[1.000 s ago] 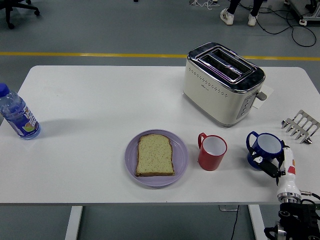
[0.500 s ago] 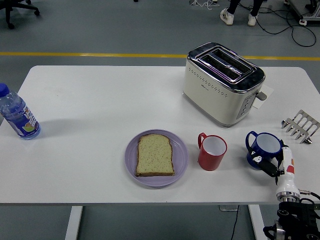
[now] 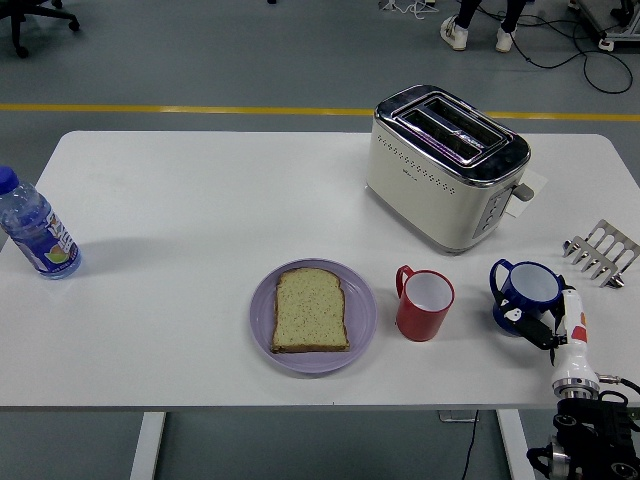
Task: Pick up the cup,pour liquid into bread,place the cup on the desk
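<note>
Stage: release | right robot hand (image 3: 545, 328) fingers curled around blue cup (image 3: 524, 296), standing on surface (image 3: 180, 200) | bread (image 3: 310, 310) on plate (image 3: 262, 322) far left of hand, dry | left: finish letting go of cup

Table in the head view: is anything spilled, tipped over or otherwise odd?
Nothing stands out. The red cup, blue cup, toaster and bottle all stand upright, the bread lies flat on the purple plate, and no liquid shows on the table.
</note>
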